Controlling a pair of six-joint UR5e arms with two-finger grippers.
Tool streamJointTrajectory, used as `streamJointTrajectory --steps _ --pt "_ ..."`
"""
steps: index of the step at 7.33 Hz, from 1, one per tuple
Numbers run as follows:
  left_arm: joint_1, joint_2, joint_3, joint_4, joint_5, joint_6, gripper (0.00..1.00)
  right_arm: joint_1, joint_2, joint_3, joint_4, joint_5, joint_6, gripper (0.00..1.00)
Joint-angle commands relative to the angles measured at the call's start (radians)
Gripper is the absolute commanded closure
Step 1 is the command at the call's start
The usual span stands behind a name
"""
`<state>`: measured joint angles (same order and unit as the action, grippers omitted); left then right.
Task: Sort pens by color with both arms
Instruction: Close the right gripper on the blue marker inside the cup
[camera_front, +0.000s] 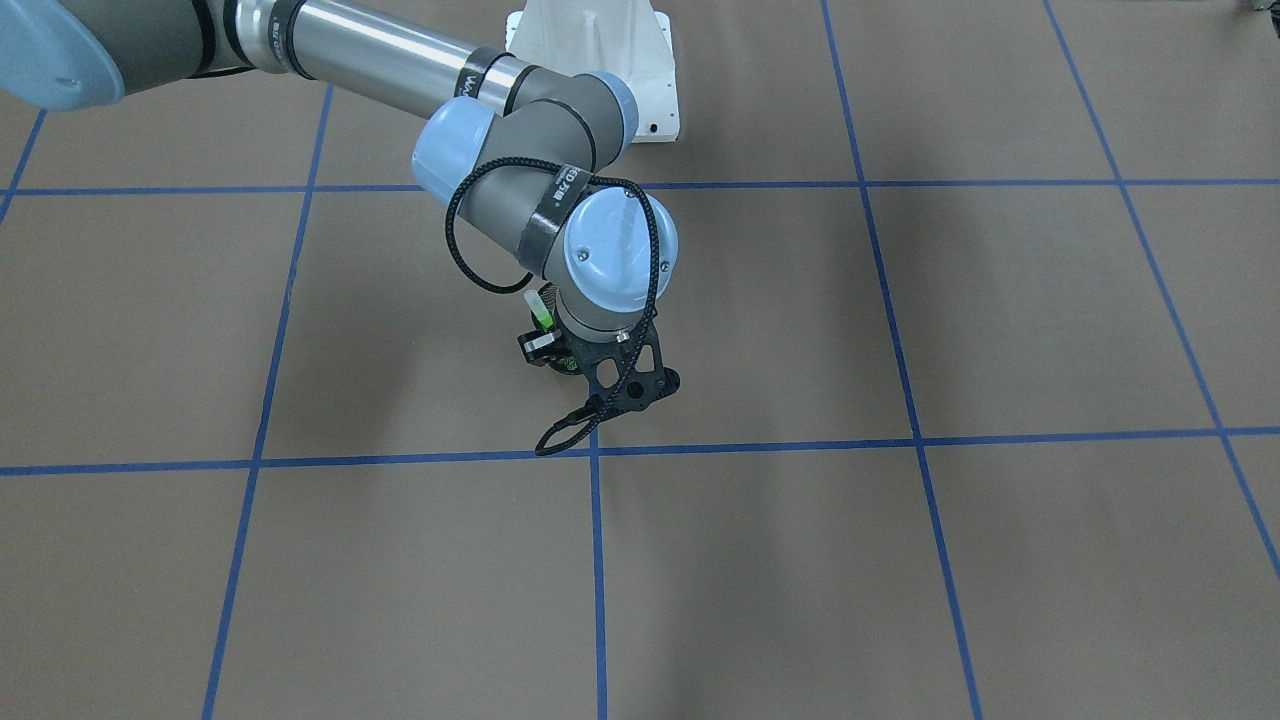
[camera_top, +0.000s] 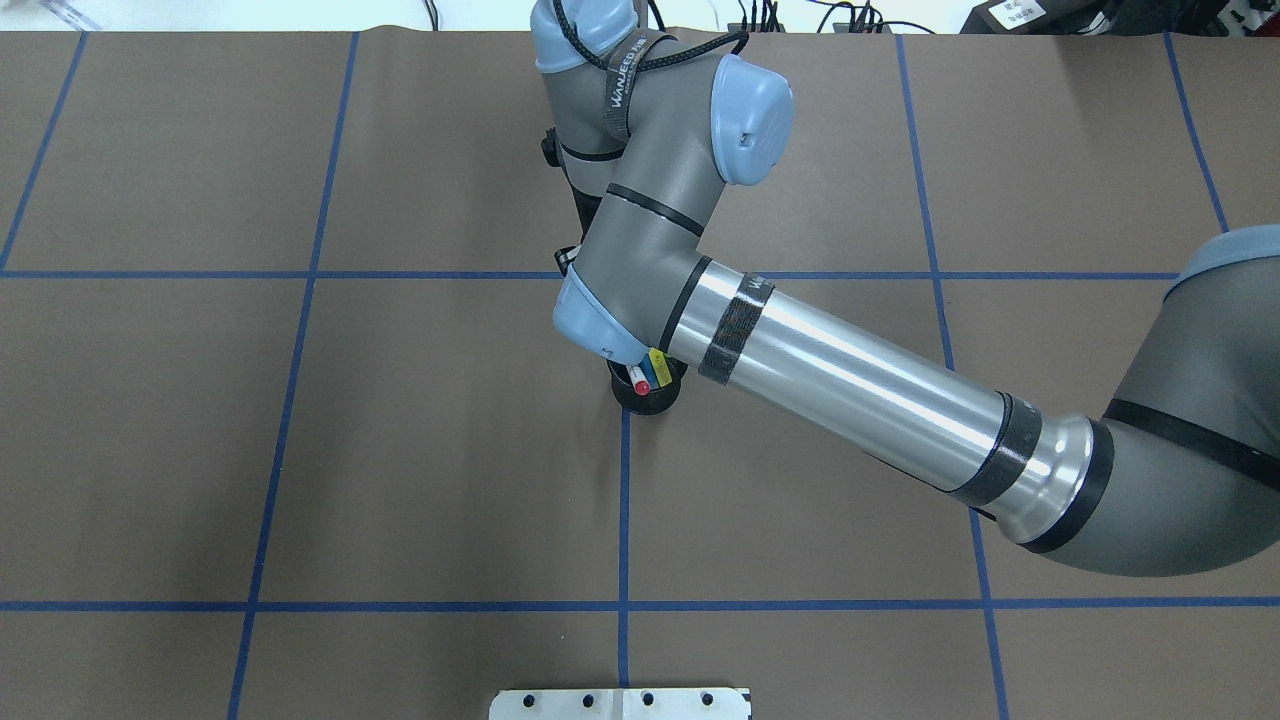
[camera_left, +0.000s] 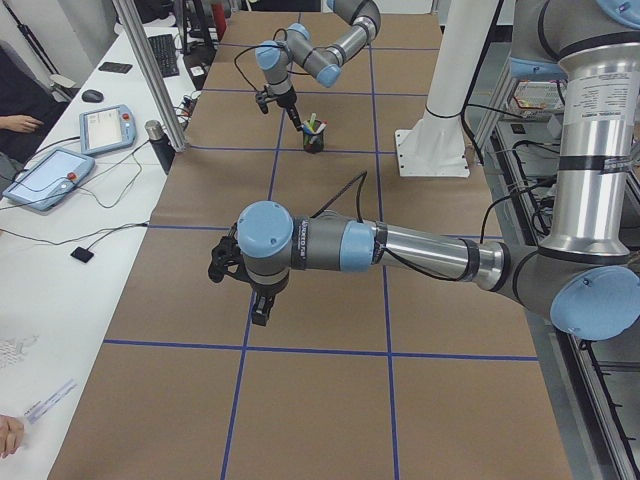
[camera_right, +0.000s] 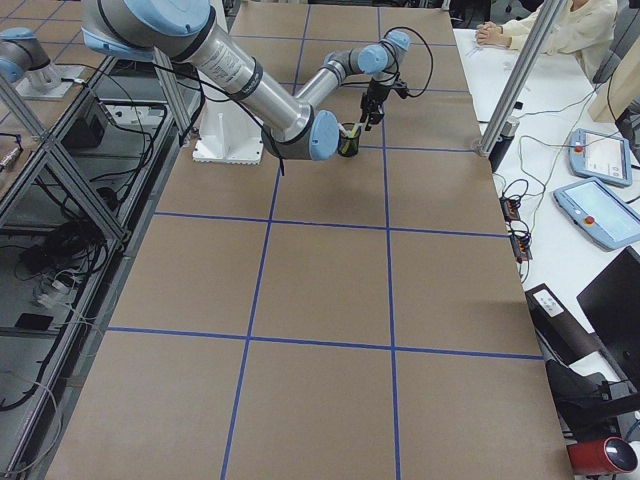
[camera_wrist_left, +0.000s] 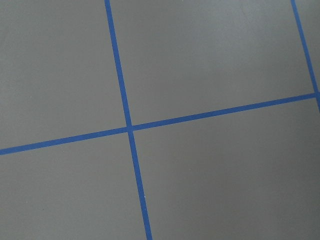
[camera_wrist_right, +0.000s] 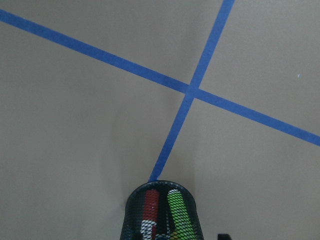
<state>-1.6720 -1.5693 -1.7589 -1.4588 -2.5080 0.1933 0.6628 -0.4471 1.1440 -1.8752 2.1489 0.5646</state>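
Pens (camera_top: 644, 377) stand near-upright in cup (camera_wrist_right: 162, 212), about the middle of surface (camera_top: 300, 450), far from all edges. Right end effector (camera_left: 298, 118) hangs just above cup, so it is nearer. Left end effector (camera_left: 260, 312) is well apart, toward the left edge. Apart or together: cannot tell for left fingers, right partly apart.

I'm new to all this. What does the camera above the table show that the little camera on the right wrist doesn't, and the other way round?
Only the overhead view shows the right arm itself, bent over the table, the tip of a yellow pen, and the white base plate at the bottom edge. Only the wrist view shows the green pen, seen through the cup's mesh wall. Both show the black cup, the red-capped pen standing in it, and the blue tape lines.
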Motion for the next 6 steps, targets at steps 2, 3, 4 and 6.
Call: streamJointTrajectory --steps 2,3,4,6 --pt "0.0 0.0 -0.001 0.0 0.0 0.0 0.0 -0.019 -0.004 0.0 -0.001 0.005 0.006 0.43" --pt "0.0 0.0 -0.001 0.0 0.0 0.0 0.0 -0.019 -0.002 0.0 -0.001 0.018 0.009 0.44" --pt "0.0 0.0 -0.001 0.0 0.0 0.0 0.0 -0.017 -0.004 0.0 -0.001 0.019 0.011 0.47" --pt "0.0 0.0 -0.001 0.0 0.0 0.0 0.0 -0.014 -0.002 0.0 -0.001 0.037 0.012 0.55"
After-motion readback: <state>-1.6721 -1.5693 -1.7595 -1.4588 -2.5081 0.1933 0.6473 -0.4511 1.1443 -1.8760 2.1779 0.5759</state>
